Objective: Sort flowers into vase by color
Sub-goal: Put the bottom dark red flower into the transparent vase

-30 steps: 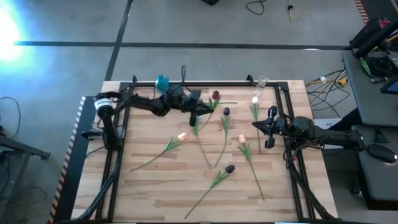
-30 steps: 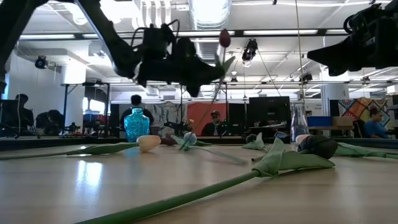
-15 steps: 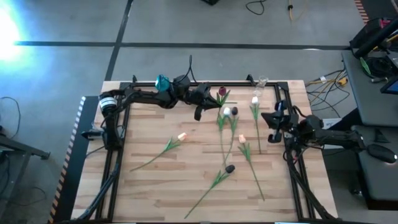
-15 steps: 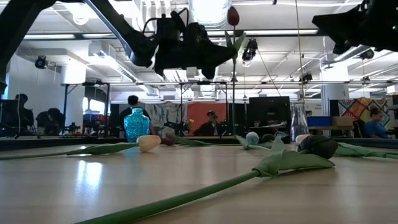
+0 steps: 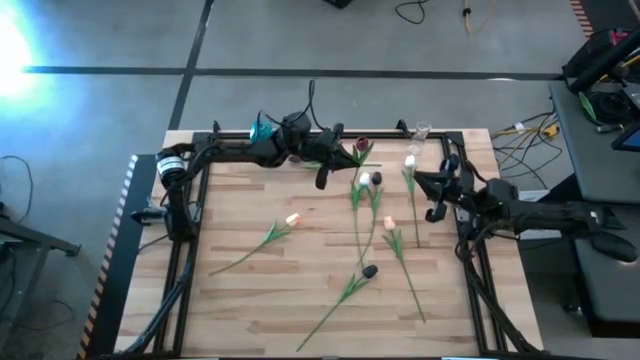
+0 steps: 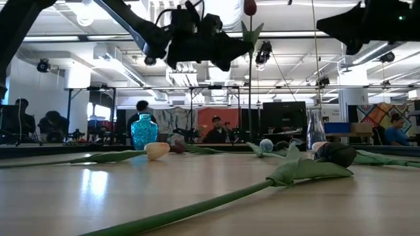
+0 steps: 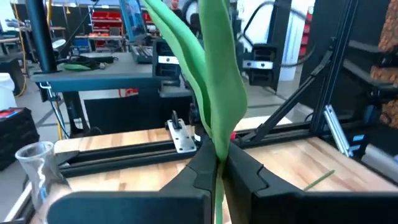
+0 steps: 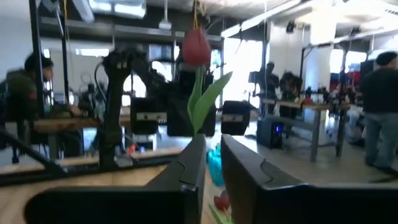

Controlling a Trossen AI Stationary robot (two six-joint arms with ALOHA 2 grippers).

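From above, the left gripper (image 5: pixel 322 168) is up at the far edge of the tabletop (image 5: pixel 250 300), pinching the stem of a dark red tulip (image 5: pixel 360 146) whose head sits just beyond its fingertips, and the blue vase (image 5: pixel 261 130) stands behind that gripper, back along its arm, so the flower has to travel that way. The right gripper (image 5: pixel 433 197) hangs over the right side of the tabletop with its fingers slightly apart and nothing between them, a white tulip (image 5: pixel 410 161) lying just ahead of it and a clear vase (image 5: pixel 421 131) beyond that; the other flowers lie loose between the two grippers. From table height, the left gripper (image 6: pixel 226 51) is well above the wood with the tulip (image 6: pixel 249 8) standing upright over it and the stem dropping straight down below, the blue vase (image 6: pixel 144 131) low and off to one side. I'd say the stem's lower end should be brought over the mouth before any lowering, kept vertical. At the left wrist, the fingers (image 7: pixel 249 174) are pressed on the green stem (image 7: pixel 217 186), broad leaves rising from the grip. From the right wrist, its own fingers (image 8: pixel 242 165) stand a little apart, empty, facing the held tulip (image 8: pixel 196 46).
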